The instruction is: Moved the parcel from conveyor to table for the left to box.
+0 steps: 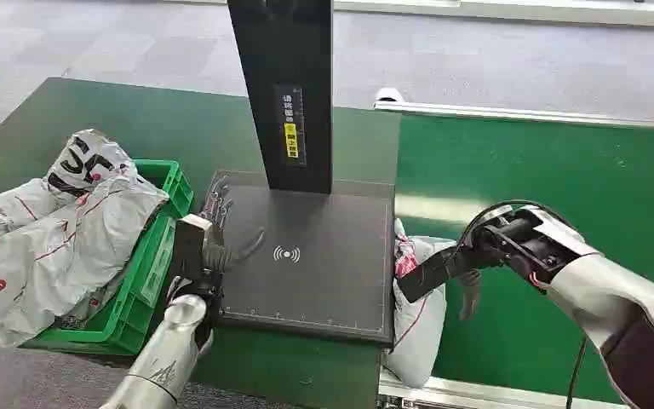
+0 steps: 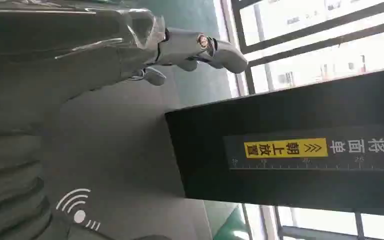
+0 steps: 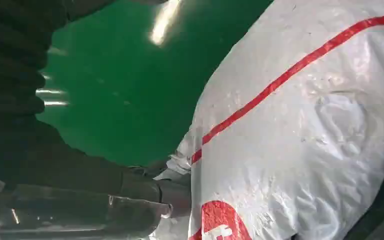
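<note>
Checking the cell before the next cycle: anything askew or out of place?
Yes. The green crate is overfilled: grey parcels heap above its rim and sag over the front edge. Another parcel lies on the green conveyor, jammed against the scanner pad's side, with the right hand on it. The left hand hovers over the pad.

Hovering over the dark grey scanner pad (image 2: 120,150), the left hand (image 2: 80,45), fingers (image 2: 220,50) spread apart and holding nothing. Standing on the pad beside a white wireless symbol (image 2: 77,210), a black post (image 2: 290,145) bearing a yellow label (image 2: 286,148) and a ruler scale. Showing behind the post, bright windows (image 2: 325,45).
</note>
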`<action>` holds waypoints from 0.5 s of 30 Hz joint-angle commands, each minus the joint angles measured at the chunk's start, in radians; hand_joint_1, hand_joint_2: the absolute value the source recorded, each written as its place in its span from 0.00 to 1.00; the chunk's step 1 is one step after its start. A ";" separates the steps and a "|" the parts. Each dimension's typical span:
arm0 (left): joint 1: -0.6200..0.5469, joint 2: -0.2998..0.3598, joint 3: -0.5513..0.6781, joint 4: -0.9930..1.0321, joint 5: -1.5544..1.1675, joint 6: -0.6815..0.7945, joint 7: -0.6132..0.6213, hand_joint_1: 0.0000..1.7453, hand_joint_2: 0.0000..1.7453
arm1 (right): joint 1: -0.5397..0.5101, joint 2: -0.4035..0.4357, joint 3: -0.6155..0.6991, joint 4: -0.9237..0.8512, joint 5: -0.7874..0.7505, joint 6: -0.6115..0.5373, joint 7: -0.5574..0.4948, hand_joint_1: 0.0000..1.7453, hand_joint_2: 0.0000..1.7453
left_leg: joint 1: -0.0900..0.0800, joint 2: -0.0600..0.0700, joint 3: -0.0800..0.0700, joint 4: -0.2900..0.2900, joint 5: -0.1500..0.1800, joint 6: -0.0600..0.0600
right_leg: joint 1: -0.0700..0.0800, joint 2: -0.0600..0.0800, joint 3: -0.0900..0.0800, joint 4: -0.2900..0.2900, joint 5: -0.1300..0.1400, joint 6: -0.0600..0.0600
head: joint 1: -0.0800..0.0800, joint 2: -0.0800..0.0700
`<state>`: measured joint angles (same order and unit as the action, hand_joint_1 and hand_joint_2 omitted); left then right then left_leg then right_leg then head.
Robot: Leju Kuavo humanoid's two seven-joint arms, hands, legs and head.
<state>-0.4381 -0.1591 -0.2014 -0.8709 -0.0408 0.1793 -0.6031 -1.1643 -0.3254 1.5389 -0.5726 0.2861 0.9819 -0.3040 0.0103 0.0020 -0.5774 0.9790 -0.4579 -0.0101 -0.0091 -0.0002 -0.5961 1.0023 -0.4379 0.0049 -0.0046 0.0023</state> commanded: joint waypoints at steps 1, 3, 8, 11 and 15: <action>-0.018 0.020 -0.024 0.027 0.003 -0.001 0.007 0.00 1.00 | -0.015 0.006 0.032 -0.045 -0.004 0.006 -0.004 0.00 1.00 | 0.000 0.001 0.001 -0.001 0.000 0.000 | 0.000 0.001 0.001 -0.001 0.000 0.000 | 0.000 0.000; -0.018 0.020 -0.024 0.027 0.003 -0.001 0.007 0.00 1.00 | -0.015 0.006 0.032 -0.045 -0.004 0.006 -0.004 0.00 1.00 | 0.000 0.001 0.001 -0.001 0.000 0.000 | 0.000 0.001 0.001 -0.001 0.000 0.000 | 0.000 0.000; -0.018 0.020 -0.024 0.027 0.003 -0.001 0.007 0.00 1.00 | -0.015 0.006 0.032 -0.045 -0.004 0.006 -0.004 0.00 1.00 | 0.000 0.001 0.001 -0.001 0.000 0.000 | 0.000 0.001 0.000 0.000 0.000 0.000 | 0.000 0.000; -0.018 0.020 -0.024 0.027 0.003 -0.001 0.007 0.00 1.00 | -0.015 0.006 0.032 -0.045 -0.004 0.006 -0.004 0.00 1.00 | 0.000 0.001 0.001 -0.001 0.000 0.000 | 0.000 0.001 0.000 0.000 0.000 0.000 | 0.000 0.000; -0.018 0.020 -0.024 0.027 0.003 -0.001 0.007 0.00 1.00 | -0.015 0.006 0.032 -0.045 -0.004 0.006 -0.004 0.00 1.00 | 0.000 0.001 0.001 0.000 0.000 0.000 | 0.000 0.001 0.000 0.000 0.000 0.000 | 0.000 0.000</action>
<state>-0.4382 -0.1591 -0.2018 -0.8713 -0.0408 0.1793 -0.6031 -1.1641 -0.3273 1.5438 -0.5741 0.2861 0.9823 -0.3040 0.0103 0.0021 -0.5774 0.9790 -0.4579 -0.0101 -0.0091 -0.0002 -0.5961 1.0023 -0.4379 0.0049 -0.0046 0.0027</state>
